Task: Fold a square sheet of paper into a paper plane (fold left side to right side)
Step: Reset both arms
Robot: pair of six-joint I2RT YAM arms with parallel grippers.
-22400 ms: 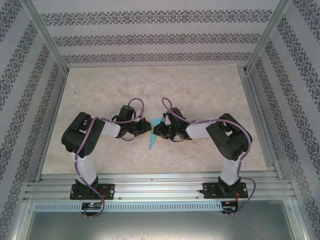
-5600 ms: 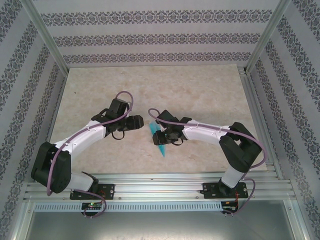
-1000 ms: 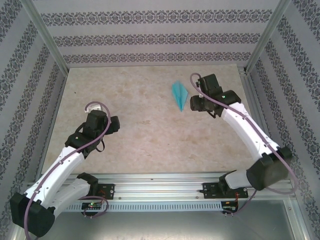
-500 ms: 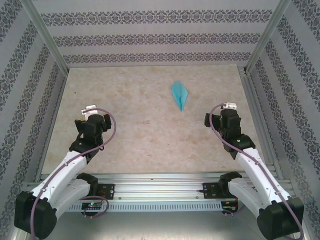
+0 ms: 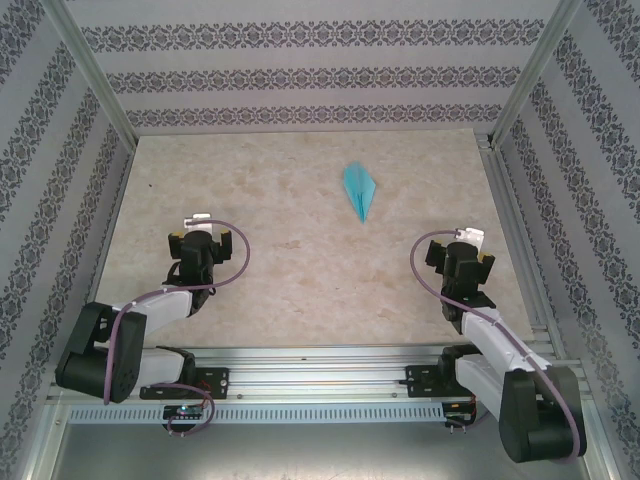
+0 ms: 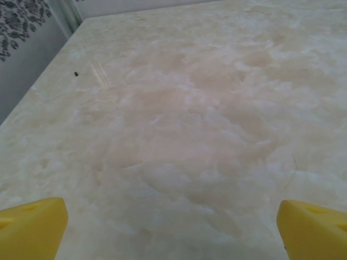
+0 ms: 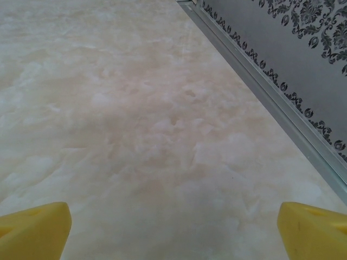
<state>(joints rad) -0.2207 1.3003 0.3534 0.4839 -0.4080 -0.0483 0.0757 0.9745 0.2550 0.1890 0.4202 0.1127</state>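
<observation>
Arms retracted, left tool and right tool wide, empty, creased pointed paper plane

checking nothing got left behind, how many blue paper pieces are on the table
1: the paper plane lies on the table, right of centre toward the far wall. Any scrap under the arms would be hidden.

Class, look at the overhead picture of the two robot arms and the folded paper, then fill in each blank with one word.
1. The paper plane lying on the table is light ____ in colour.
2. The left gripper and the right gripper both have their jaws ____, holding nothing.
3. The paper plane lies closer to the ____ gripper than to the other one.

Missing words: blue; open; right
</observation>
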